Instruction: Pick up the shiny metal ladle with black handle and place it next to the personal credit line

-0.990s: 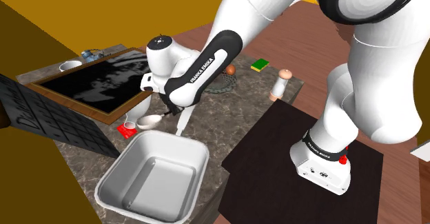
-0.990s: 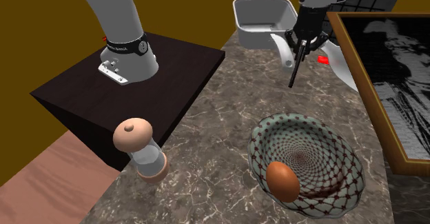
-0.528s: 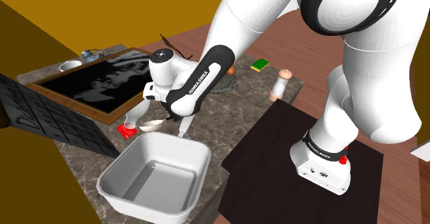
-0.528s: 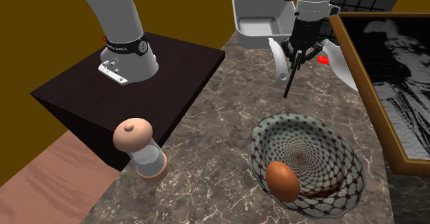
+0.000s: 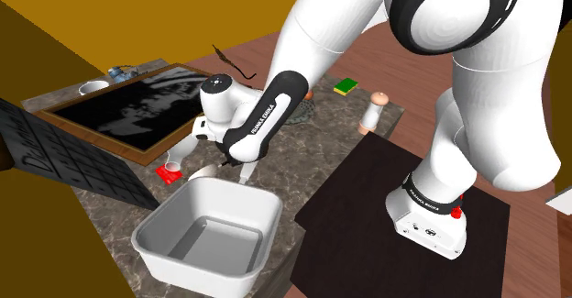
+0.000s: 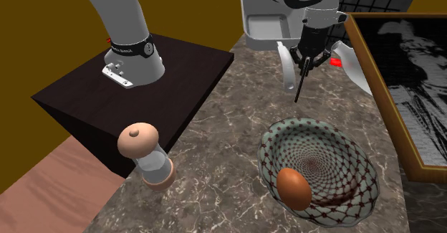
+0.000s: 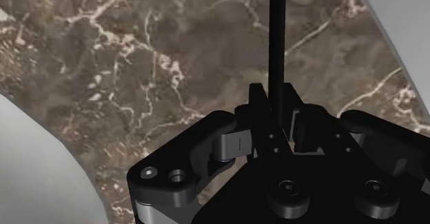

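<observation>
In the second exterior view, a pepper mill [image 6: 147, 156] stands near the counter's [image 6: 229, 124] left edge, well apart from the work. Further right, a white tub [image 6: 266, 25] sits at the far end of the counter; nothing is seen in it in either exterior view [image 5: 206, 241]. Just right of the tub, the gripper [image 6: 310, 58] points down with its jaws clamped on the black handle of the ladle [image 6: 302, 79]. The ladle's pale bowl hangs just beside the gripper on the tub side [image 5: 203, 171]. The long axis of the handle runs from the jaws down toward a patterned basket [image 6: 358, 196], which holds one brown egg [image 6: 294, 187]. The wrist view confirms the clasp: the thin black handle [image 7: 277, 43] rises straight out from between the closed fingers of the gripper [image 7: 277, 116], over bare marbled counter. The handle tip appears to be off the surface. The red card [image 6: 334, 62] lies on the counter just right of the gripper, near a white rounded vessel [image 6: 354, 70]. The coming move is judged to be a short carry toward that card [image 5: 168, 172], then a lowering beside it.
</observation>
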